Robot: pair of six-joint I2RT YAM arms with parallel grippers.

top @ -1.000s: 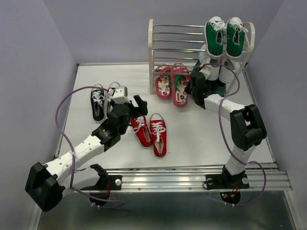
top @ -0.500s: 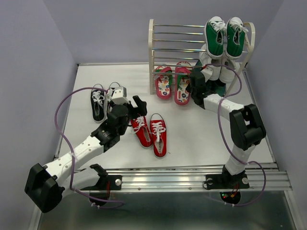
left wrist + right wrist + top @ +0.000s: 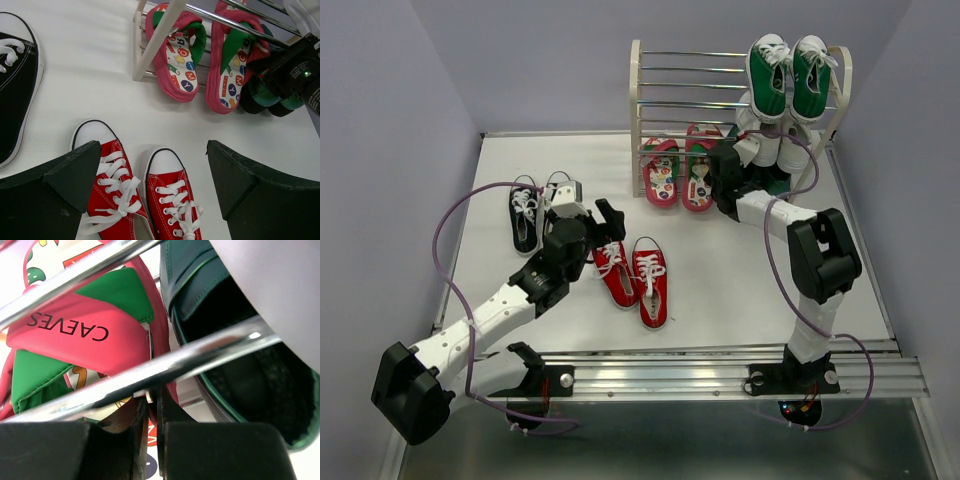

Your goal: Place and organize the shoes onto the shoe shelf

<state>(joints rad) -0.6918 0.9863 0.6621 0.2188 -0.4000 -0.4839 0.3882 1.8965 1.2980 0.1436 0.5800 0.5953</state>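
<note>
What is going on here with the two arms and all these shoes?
Two robot arms are putting shoes on the shoe shelf. The right gripper is closed on one pink flip-flop, whose toe sits under the shelf's lower rods, beside the other flip-flop. The left gripper hovers open above the red sneakers, which lie on the table. The black sneakers lie there too.
</note>
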